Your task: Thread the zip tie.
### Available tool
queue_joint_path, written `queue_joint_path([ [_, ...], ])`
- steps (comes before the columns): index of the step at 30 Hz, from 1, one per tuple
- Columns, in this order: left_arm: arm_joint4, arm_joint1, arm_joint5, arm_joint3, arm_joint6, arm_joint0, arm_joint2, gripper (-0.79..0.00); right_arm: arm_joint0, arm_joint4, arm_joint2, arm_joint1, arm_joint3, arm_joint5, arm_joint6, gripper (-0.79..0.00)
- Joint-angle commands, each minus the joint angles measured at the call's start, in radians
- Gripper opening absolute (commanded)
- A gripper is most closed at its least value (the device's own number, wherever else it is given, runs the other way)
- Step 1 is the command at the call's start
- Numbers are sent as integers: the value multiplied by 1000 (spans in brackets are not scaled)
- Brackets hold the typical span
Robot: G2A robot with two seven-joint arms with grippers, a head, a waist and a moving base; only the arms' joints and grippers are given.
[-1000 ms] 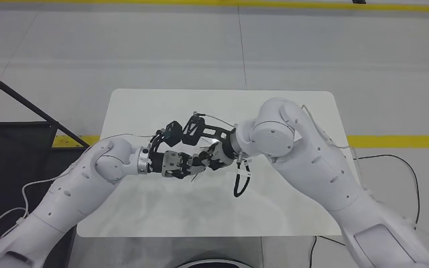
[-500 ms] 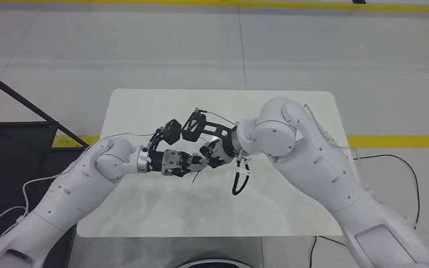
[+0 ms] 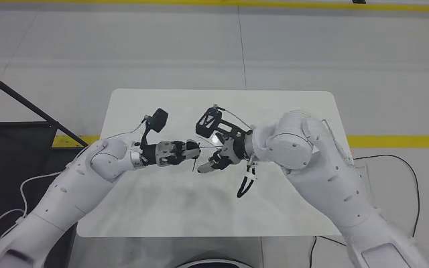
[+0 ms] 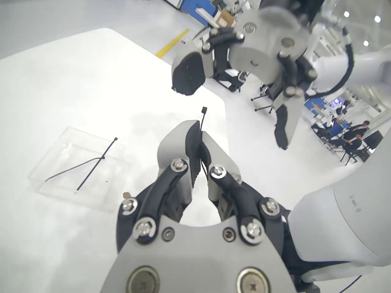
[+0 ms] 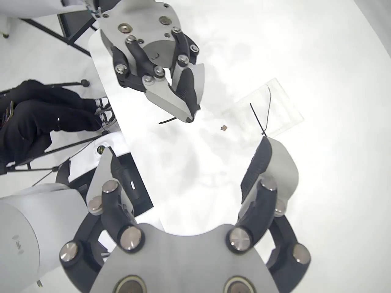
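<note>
Left wrist view gives me the clearest read on progress. The left tool (image 4: 200, 129) is closed tight on the zip tie (image 4: 202, 120), with the strap pinched between its pads. The small square head (image 4: 203, 110) stands free just past the fingertips. The rest of the strap runs across the fingertips and out at their side, and I cannot tell how far it goes. From the right wrist view I see the same left tool (image 5: 191, 114) from the other side, with a short end of the zip tie (image 5: 167, 120) jutting out at its tip.

The right tool (image 5: 186, 149) is wide open and has hold of nothing. It faces the left tool, near it but apart, and both are held above the table (image 3: 281, 107). In the top view the left tool (image 3: 190, 149) and right tool (image 3: 209, 155) are nose to nose over the middle of the table.

So I judge the task partly done. The pick-up is done: one tie is off the table and firmly held. The threading itself is not, since I see no loop and the head has nothing through it. What is left is for the right tool to take the free tail, bend it round and feed its tip into the head.

Two spare ties (image 4: 96, 163) lie touching each other on a clear tray (image 4: 94, 196) on the table, well apart from both tools.
</note>
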Motion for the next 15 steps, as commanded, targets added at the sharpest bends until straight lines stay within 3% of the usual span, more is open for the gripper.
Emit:
queue_joint_path([
  [1, -6, -3, 0, 9, 34, 11, -9, -785, -55, -38, 23, 7, -44, 32, -78, 0],
  [15, -2, -4, 19, 1, 45, 17, -12, -785, -65, -39, 19, 7, -44, 28, -93, 0],
])
